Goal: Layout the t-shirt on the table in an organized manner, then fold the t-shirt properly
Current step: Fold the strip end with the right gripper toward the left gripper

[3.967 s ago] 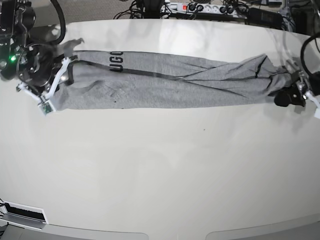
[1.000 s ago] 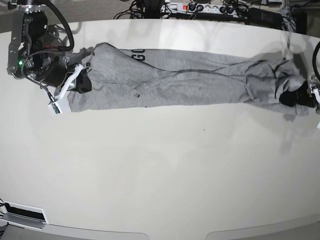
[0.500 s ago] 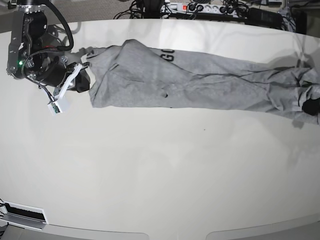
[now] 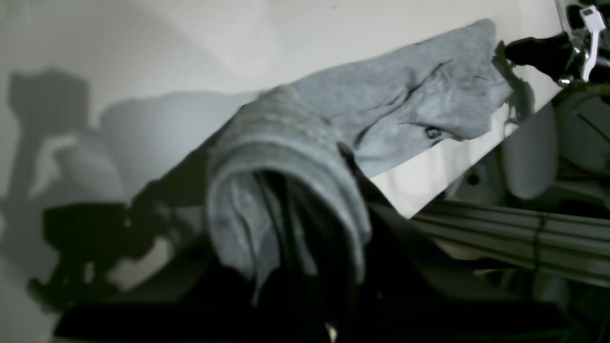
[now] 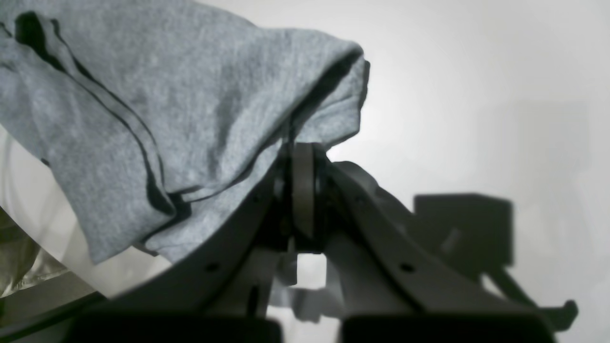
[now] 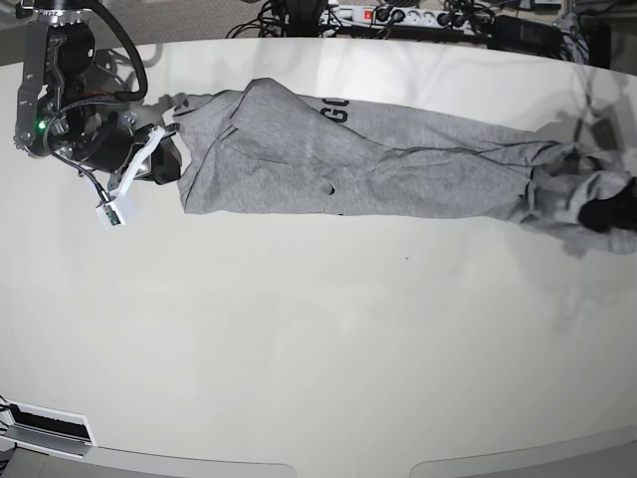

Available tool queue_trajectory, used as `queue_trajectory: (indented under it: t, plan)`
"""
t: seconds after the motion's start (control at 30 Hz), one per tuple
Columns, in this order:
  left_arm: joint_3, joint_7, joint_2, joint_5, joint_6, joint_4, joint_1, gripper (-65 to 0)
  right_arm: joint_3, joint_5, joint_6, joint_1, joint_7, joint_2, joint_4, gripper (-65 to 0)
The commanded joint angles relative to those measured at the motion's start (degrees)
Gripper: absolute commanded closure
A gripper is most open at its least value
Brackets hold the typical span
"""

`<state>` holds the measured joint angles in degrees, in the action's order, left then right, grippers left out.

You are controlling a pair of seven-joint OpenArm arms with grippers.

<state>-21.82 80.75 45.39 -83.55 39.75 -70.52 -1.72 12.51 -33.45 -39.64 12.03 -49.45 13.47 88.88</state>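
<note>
The heather-grey t-shirt is stretched in a long, wrinkled band across the far half of the off-white table, with black lettering at its top edge. My right gripper is shut just beside the shirt's left end; in the right wrist view the fingers have no cloth between them. My left gripper is shut on the bunched right end near the table's right edge. In the left wrist view the cloth wraps over the dark jaws, and the right gripper shows far off.
A power strip and cables lie behind the table's far edge. A white and black fitting sits at the front left edge. The table's curved edge runs close to the shirt in the left wrist view.
The whole shirt has slid to the right as my left gripper pulled it toward the table's right edge. The right gripper is no longer on the left end.
</note>
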Motion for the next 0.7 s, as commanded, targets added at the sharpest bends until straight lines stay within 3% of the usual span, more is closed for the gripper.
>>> queue_trajectory:
  t: [0.0, 0.33, 0.67]
  plan:
    - [-0.6, -0.8, 0.7, -1.5, 0.3, -1.9, -0.8, 0.0, 0.2, -1.1, -0.4, -0.6, 1.5, 0.6, 1.2, 0.0]
    - [-0.6, -0.8, -12.7, -1.5, 0.3, -8.7, -0.8, 0.0, 0.2, -1.0, -0.4, -0.6, 1.9, 0.6, 1.2, 0.0]
    - [3.6, -0.8, -21.3, -1.5, 0.3, -8.7, -0.8, 0.0, 0.2, -1.0, -0.4, -0.6, 1.9, 0.6, 1.2, 0.0]
